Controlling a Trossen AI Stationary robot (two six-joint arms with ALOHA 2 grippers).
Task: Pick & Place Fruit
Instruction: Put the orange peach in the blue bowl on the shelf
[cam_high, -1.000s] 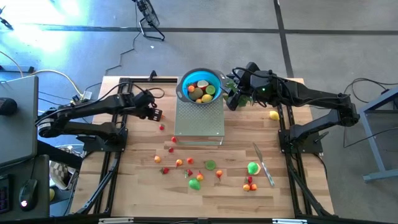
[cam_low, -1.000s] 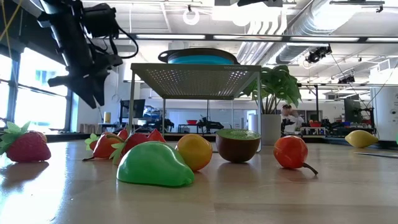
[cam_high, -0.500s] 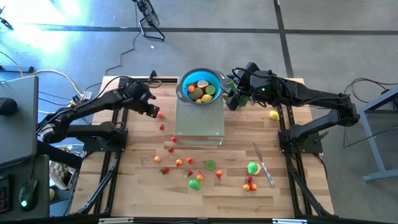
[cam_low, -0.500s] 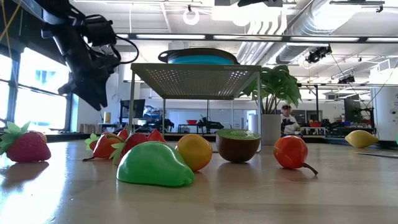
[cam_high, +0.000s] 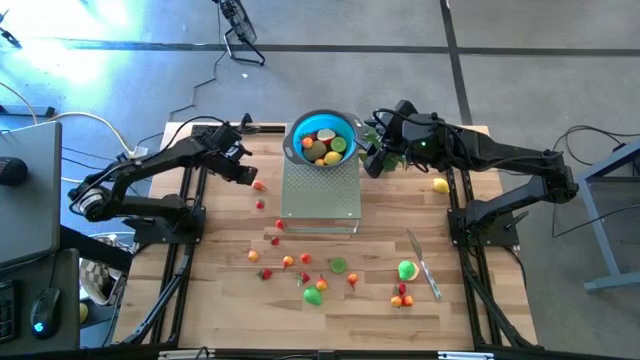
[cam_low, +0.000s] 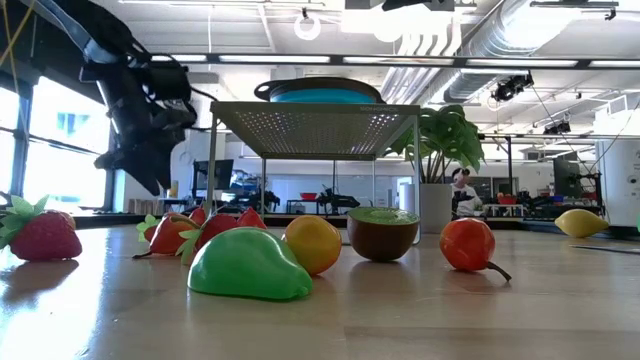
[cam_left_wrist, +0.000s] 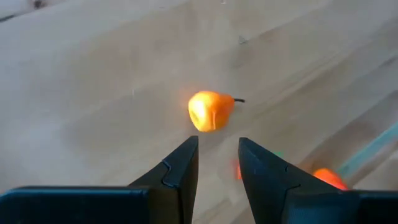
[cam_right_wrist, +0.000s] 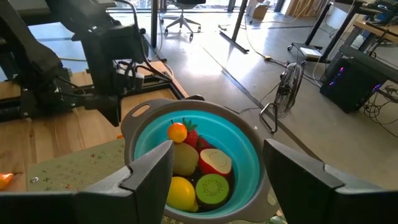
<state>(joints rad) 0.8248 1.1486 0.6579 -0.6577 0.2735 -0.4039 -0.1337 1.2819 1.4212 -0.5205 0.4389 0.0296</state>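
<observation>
Small toy fruit lie scattered on the wooden table (cam_high: 220, 300), most of them toward its near edge, such as a green pear (cam_high: 313, 295). My left gripper (cam_high: 248, 176) hangs open above the table's far left, tilted downward. A small orange fruit (cam_left_wrist: 210, 111) lies on the wood just ahead of its fingertips (cam_left_wrist: 186, 155), with nothing between the fingers. The blue bowl (cam_high: 322, 138) holds several fruit and stands on a perforated metal stand (cam_high: 320, 195). My right gripper (cam_right_wrist: 217, 165) waits partly open beside the bowl's right rim, holding nothing.
A slim silver knife (cam_high: 425, 265) lies near the front right, next to a green fruit (cam_high: 406, 270). A yellow lemon (cam_high: 440, 185) sits by the right arm. A leafy plant (cam_low: 445, 140) stands behind the stand. In the low view a strawberry (cam_low: 40, 232) and a green pear (cam_low: 248, 265) lie close to the camera.
My left arm has swung toward the table's far edge and sunk a little, its wrist turning as it went. The orange fruit, hidden under the gripper in the high view a second ago, now shows just beside it. The right arm has kept still.
</observation>
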